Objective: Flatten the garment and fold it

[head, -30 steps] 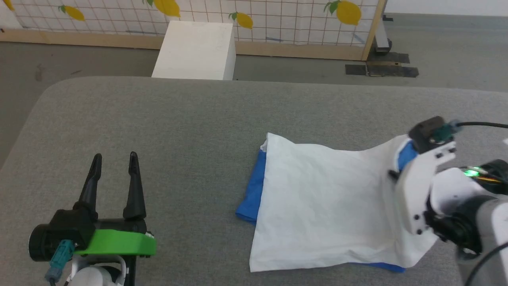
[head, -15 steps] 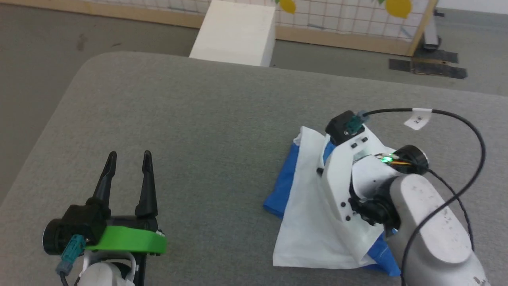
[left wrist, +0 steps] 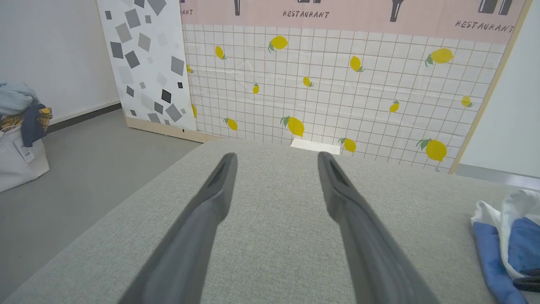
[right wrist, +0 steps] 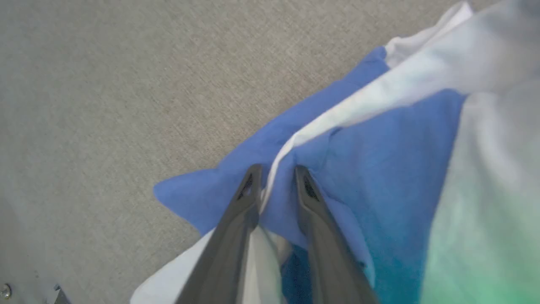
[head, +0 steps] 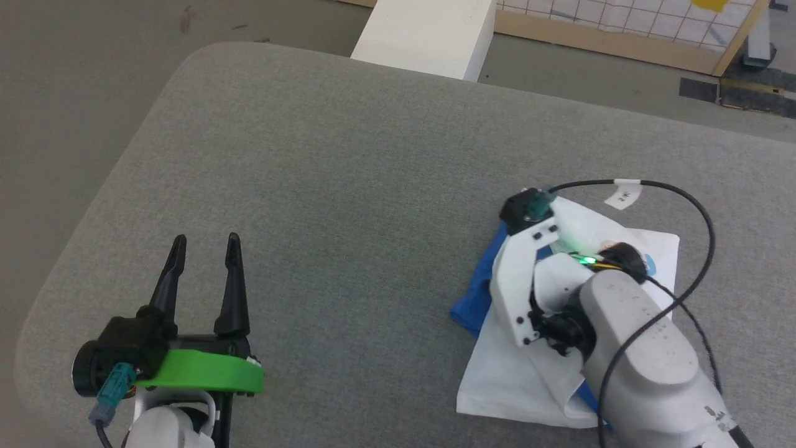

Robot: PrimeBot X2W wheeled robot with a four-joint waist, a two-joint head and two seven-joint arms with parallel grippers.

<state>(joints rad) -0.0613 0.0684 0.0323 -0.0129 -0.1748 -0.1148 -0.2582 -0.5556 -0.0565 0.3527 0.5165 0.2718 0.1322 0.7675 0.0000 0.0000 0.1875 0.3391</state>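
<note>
Left gripper [head: 206,239]: over the near-left part of the grey fabric-covered table [head: 348,155], close to its left edge. Fingers spread wide, nothing between them, pointing toward the far edge. The left wrist view has bare table under the left gripper [left wrist: 275,155] and a lemon-print panel [left wrist: 337,84] beyond the far edge.

White box [head: 429,31]: on the floor just past the far edge.

Garment [head: 516,386]: on the right half of the table, well apart from the left edge. Folded over, white body uppermost, blue sleeve showing at its left side.

Right gripper [right wrist: 277,169]: down on the garment [right wrist: 379,139] at its left side, right arm [head: 634,336] above it. Fingers narrowly parted, astride the white hem, not clamped.
</note>
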